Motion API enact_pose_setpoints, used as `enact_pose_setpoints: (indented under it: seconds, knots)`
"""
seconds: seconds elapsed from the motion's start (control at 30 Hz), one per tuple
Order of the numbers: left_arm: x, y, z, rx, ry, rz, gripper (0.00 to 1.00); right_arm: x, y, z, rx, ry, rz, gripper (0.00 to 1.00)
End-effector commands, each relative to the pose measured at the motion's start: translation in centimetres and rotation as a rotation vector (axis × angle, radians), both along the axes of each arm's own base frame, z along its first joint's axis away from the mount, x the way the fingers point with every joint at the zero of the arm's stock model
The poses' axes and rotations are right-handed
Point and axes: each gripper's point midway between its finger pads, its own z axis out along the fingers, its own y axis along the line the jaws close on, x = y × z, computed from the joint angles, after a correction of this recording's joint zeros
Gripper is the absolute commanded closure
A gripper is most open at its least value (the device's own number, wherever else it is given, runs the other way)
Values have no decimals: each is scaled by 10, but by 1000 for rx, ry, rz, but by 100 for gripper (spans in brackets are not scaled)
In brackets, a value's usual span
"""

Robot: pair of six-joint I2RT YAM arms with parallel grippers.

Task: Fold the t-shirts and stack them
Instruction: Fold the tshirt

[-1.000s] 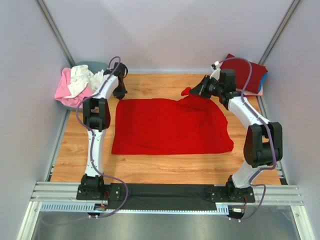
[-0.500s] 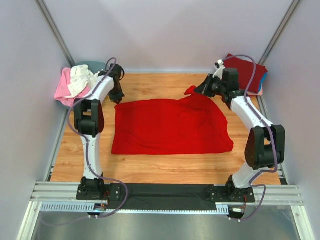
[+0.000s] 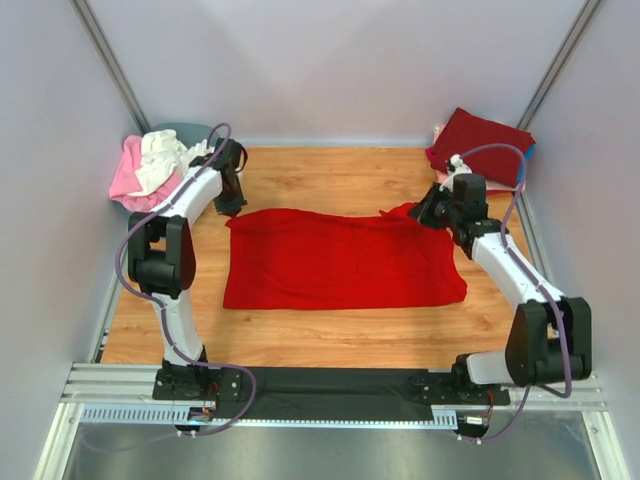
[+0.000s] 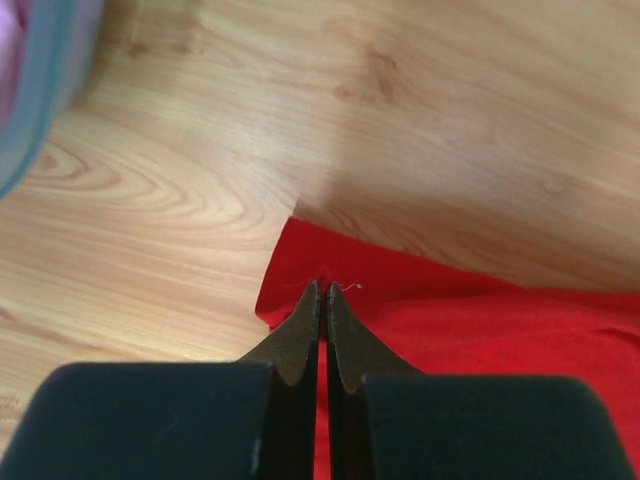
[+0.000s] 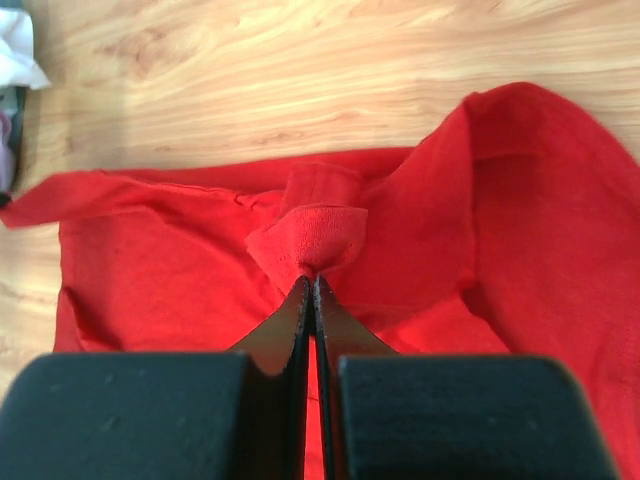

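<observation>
Pulled nearer: right pincer, left pincer; both clamped on bright red t-shirt far edge.

Bright even light w/ soft shadows

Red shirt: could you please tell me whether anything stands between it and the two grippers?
Nothing visible does. The left gripper and right gripper each pinch the red shirt at its far edge.
</observation>
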Motion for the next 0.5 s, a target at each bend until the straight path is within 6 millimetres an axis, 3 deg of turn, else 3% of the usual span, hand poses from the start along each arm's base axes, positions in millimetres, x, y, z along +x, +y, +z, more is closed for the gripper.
enact_pose_setpoints:
  seconds: [0.0, 0.2, 0.3, 0.47]
  knots:
    - [1, -5, 15, 19, -70, -34, 100, 1, -22, 35, -55, -141, -102, 100]
    - [-3, -11, 15, 17, -86, -48, 100, -17, -34, 81, -72, -265, -150, 100]
    - [-6, -14, 20, 26, -99, -54, 100, -21, -38, 83, -84, -266, -164, 100]
    - [-14, -17, 25, 34, -103, -63, 100, -24, -41, 62, -95, -211, -183, 100]
